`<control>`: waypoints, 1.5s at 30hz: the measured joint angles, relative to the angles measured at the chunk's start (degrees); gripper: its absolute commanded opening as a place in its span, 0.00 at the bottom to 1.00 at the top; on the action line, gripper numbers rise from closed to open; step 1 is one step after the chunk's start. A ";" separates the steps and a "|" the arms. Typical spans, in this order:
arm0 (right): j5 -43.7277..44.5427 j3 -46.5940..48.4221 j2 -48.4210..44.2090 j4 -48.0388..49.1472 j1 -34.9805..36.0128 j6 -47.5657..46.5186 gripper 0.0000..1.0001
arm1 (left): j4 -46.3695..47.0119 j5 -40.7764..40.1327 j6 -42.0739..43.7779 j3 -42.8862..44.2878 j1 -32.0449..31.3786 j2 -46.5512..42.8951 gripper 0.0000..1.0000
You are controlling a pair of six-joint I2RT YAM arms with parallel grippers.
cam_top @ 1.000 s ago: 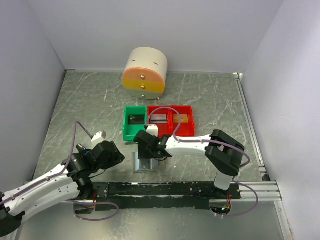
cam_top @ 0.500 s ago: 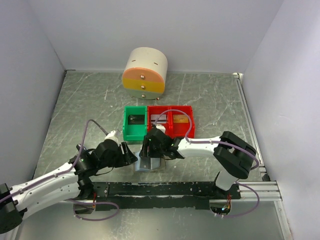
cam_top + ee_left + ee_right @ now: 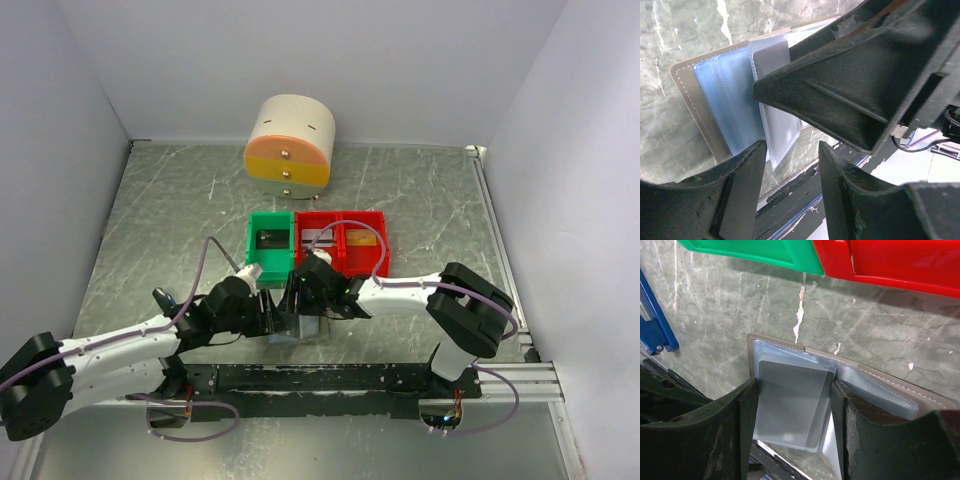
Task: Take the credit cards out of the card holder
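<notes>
Green bin [image 3: 755, 252], red bin [image 3: 900, 265] beyond holder [image 3: 875, 382]

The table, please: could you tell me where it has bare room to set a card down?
Bare table lies between the green bin and the left wall, between the red bin and the right edge, and beside the round drawer unit. In front of the bins is crowded: the left tool and right tool meet over the card holder.

near-edge centre: crowded by left gripper [image 3: 268, 312], right gripper [image 3: 300, 300] | beyond: green bin [image 3: 268, 271], red bins [image 3: 366, 264] | free: along table's [image 3: 170, 230] left, right edges
</notes>
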 measured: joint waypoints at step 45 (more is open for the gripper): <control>13.25 -11.10 -30.27 -20.55 -2.67 8.76 0.66 | -6.23 1.01 7.34 15.13 -0.74 18.60 0.63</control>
